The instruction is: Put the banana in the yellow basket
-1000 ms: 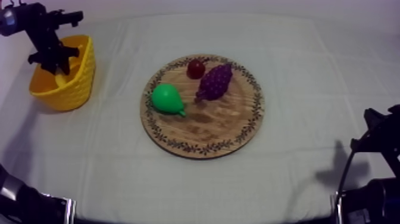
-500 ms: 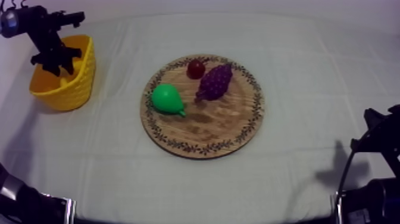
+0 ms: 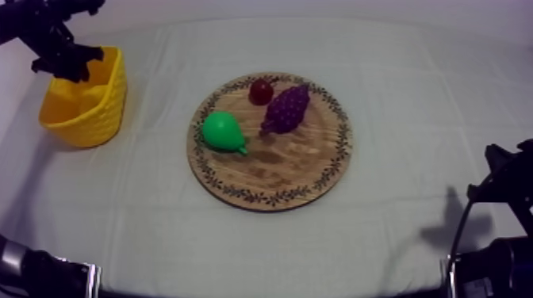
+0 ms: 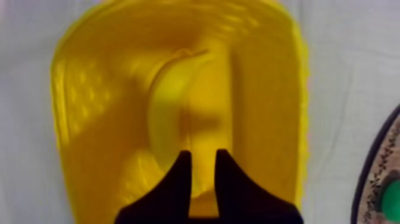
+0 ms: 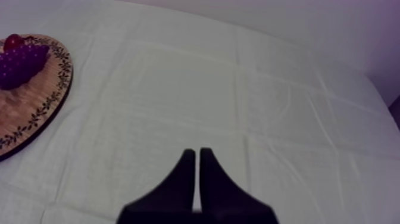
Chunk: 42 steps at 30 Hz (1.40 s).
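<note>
The banana (image 4: 169, 113) lies inside the yellow basket (image 4: 89, 119), curved along its floor. My left gripper (image 4: 202, 173) hangs above it, open, with a narrow gap between the fingers and nothing held. From above, the left gripper (image 3: 70, 70) hovers over the back rim of the basket (image 3: 95, 119) at the far left. The wooden board (image 3: 278, 170) in the middle carries a green pear (image 3: 222, 131), purple grapes (image 3: 285, 108) and a small red fruit (image 3: 260, 91). My right gripper (image 5: 197, 156) is shut over bare cloth, right of the board (image 5: 30, 116).
The right arm (image 3: 504, 186) rests low at the table's right edge. Wide bare cloth lies between basket and board and in front of the board. The board's rim (image 4: 381, 179) and the pear (image 4: 393, 199) show just beyond the basket.
My left gripper has lifted out of the basket, leaving the banana inside. The right arm has not moved.
</note>
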{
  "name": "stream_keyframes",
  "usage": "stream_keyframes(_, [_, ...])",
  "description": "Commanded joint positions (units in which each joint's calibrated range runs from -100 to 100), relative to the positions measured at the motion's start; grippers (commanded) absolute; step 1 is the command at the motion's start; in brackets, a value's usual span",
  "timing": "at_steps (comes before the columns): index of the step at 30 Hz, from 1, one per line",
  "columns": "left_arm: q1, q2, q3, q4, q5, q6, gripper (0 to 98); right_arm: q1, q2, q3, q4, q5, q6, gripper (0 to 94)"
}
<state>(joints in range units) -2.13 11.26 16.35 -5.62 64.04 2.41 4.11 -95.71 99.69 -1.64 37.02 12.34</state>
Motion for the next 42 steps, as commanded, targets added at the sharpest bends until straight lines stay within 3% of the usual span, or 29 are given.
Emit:
stream_keyframes(1, [0.0,-8.7,5.8,1.32,-4.4,-0.5,5.5,0.0,0.0,0.0,0.0,0.0,0.0,0.6])
stream_keyframes(10, [-0.5,-39.0,30.3,8.85,-19.6,-7.2,0.4,0.0,0.0,0.0,0.0,0.0,0.0,0.6])
stream_keyframes(20, [0.0,-73.2,48.0,11.8,-22.5,-8.9,0.2,0.0,0.0,0.0,0.0,0.0,0.0,0.6])
stream_keyframes(28, [-0.2,-96.2,63.3,11.91,-21.6,-9.3,0.2,0.0,0.0,0.0,0.0,0.0,0.0,0.6])
stream_keyframes(33, [1.6,-106.9,72.4,10.63,-20.6,-7.1,0.2,0.0,0.0,0.0,0.0,0.0,0.0,0.6])
stream_keyframes(42, [3.2,-110.8,79.9,8.68,-22.4,-4.0,0.2,0.0,0.0,0.0,0.0,0.0,0.0,0.6])
